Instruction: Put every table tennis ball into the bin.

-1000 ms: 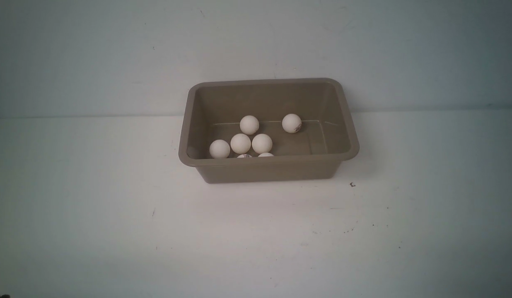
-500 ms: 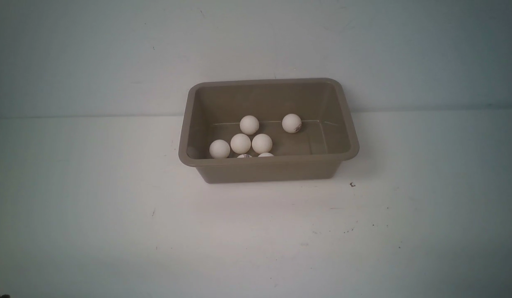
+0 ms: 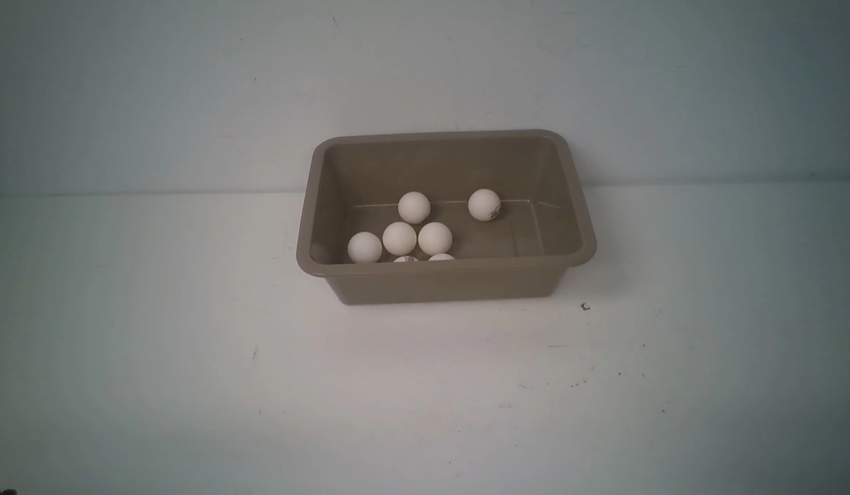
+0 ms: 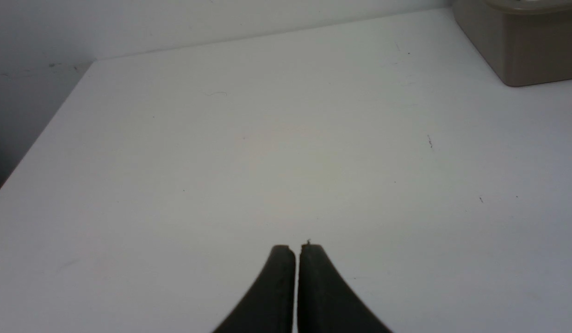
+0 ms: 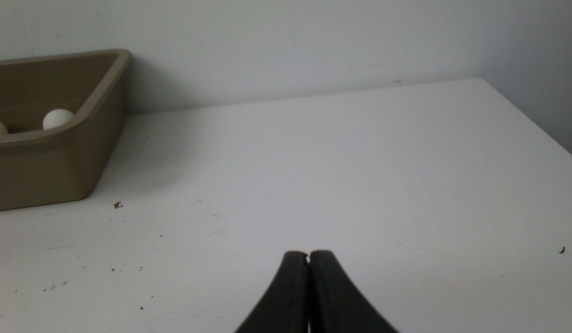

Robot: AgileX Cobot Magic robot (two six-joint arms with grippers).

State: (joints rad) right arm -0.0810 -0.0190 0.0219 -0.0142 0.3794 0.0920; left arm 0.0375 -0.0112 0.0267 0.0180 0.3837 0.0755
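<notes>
1. The rectangular taupe-brown plastic bin (image 3: 444, 278) sits toward twelve o'clock on my matte white counter (image 3: 191, 385), close to the pale wall. It has rounded corners, a flared rim and sloping, smooth walls with a dull sheen.
2. Inside lie the small, smooth, off-white round table tennis balls (image 3: 399, 238). Three sit in a row at the bin's seven o'clock, apparently touching; one lies at their twelve o'clock against the far wall; another with a dark printed mark (image 3: 484, 204) lies apart, toward two o'clock.
3. Two more only show their tops above the near rim, one bearing a dark print (image 3: 406, 259).
4. My left hand (image 4: 297, 247) has its curved, matte black fingers pressed together, pinching nothing, above bare counter. The bin's corner lies at its two o'clock.
5. My right hand (image 5: 308, 254) is likewise pressed together and empty. The bin lies at its ten o'clock, with two balls peeping over the rim.
6. The counter carries fine dark specks and a small curled scrap (image 3: 585, 306) just beside the bin's near right corner.
7. Compared with a second ago, nothing has shifted: balls and bin lie exactly as before.
</notes>
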